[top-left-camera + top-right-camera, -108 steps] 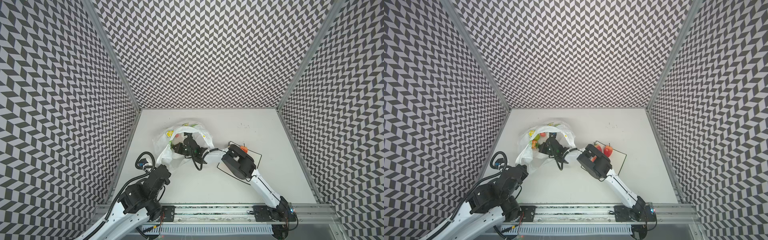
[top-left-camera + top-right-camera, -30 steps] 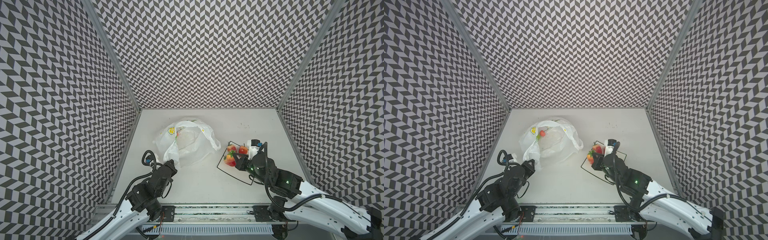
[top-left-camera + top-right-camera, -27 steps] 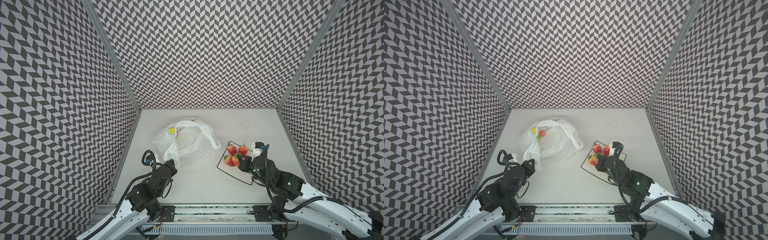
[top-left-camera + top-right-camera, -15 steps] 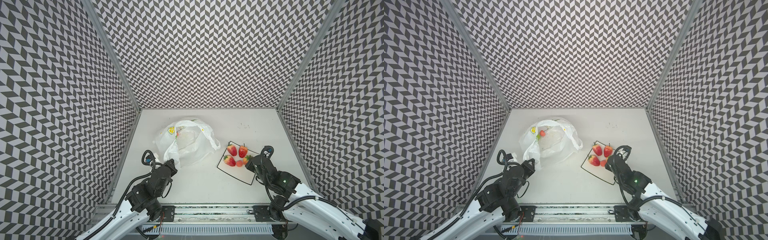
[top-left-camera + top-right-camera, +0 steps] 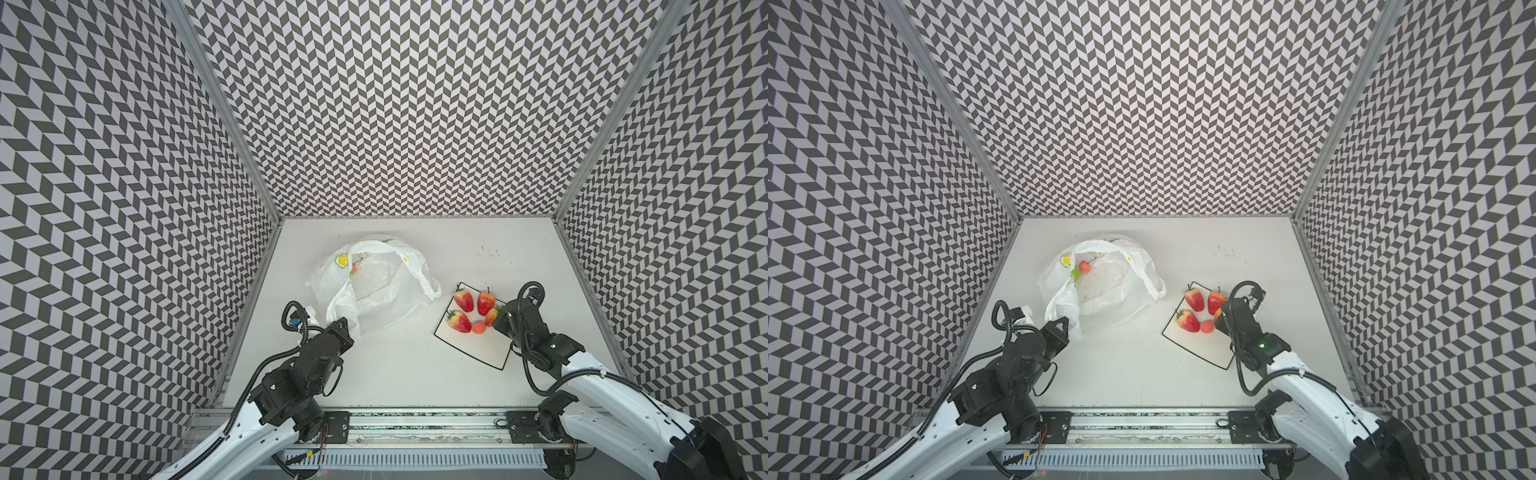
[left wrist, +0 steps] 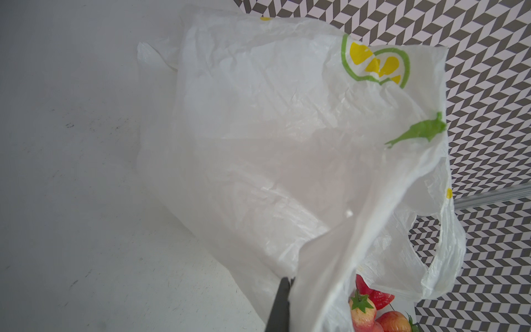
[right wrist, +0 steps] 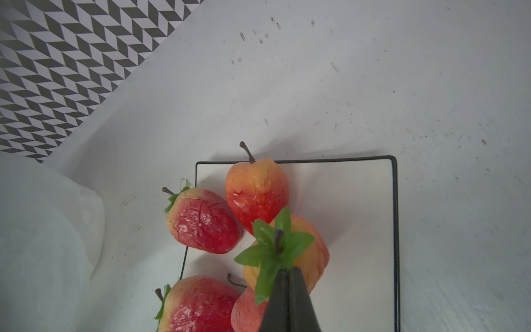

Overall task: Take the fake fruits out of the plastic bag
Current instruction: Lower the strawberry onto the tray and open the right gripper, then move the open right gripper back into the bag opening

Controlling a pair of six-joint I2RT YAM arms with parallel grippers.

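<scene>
The step in hand looked to be the setting-down of one fruit, with the emptying of the thin translucent white plastic bag (image 5: 374, 291), printed with lemons and leaves, well along but not done. The bag lay crumpled toward the left of the white bench (image 5: 395, 374). Just beside it, three red fake strawberries with green caps (image 5: 464, 300), one red-orange fruit with a bare stem and one small round red cherry (image 5: 478, 327) lay clustered on the flat white black-bordered square sheet (image 5: 486, 351). A second cherry (image 5: 1084, 266), on a thin stem, sat inside the bag's open mouth; whether anything else lay under the film could not be told. The right gripper (image 7: 287, 273) was at the sheet, its jaws closed tip to tip with no gap and pressed against the green cap of the nearest strawberry (image 7: 311, 250), which rested on the sheet; whether a leaf was nipped between them could not be told. The left gripper (image 5: 345, 326) had its jaws fully clamped on the bag's near edge, the film drawn toward it. The next move would probably call for the right jaws to come away from the cap without dragging the fruit, then cross to the bag's mouth for the second cherry while the left kept that mouth open. The cherry is small and round and might roll or slip, and loose film could be caught along with it.
</scene>
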